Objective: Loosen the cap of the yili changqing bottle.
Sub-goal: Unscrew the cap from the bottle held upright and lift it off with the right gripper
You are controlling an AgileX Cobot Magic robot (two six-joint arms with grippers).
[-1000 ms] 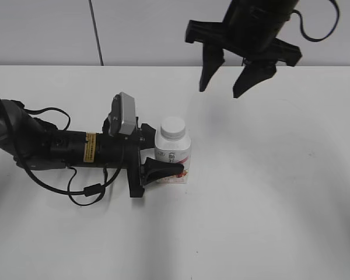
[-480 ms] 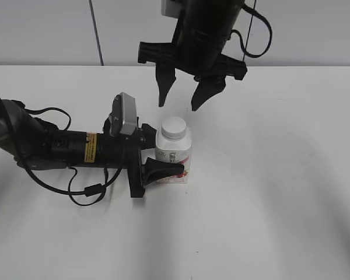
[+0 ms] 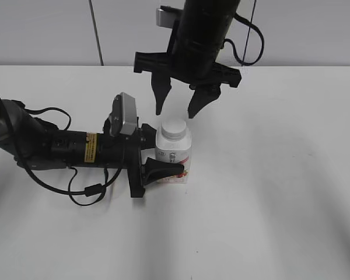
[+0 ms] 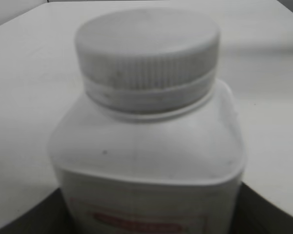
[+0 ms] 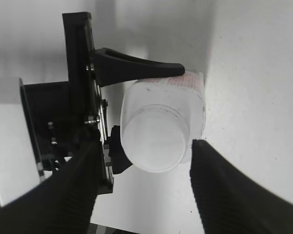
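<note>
Left gripper (image 3: pixel 158 156) clamps yili changqing bottle (image 3: pixel 174 158) upright on table (image 3: pixel 268 192); far finger apparently hidden; right gripper (image 3: pixel 179 105) spread wide, empty, above cap (image 3: pixel 174 128).

surface: white table (image 3: pixel 268 204) | on it: yili changqing bottle (image 3: pixel 174 157), upright

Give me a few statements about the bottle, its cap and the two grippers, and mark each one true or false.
1. The cap sits on the yili changqing bottle. True.
2. The bottle lies on its side. False: it stands upright on the table.
3. The left gripper holds the bottle's body. True.
4. The right gripper is clamped on the cap. False: it hangs open above the cap, not touching.
5. The cap is red. False: it is white.
</note>
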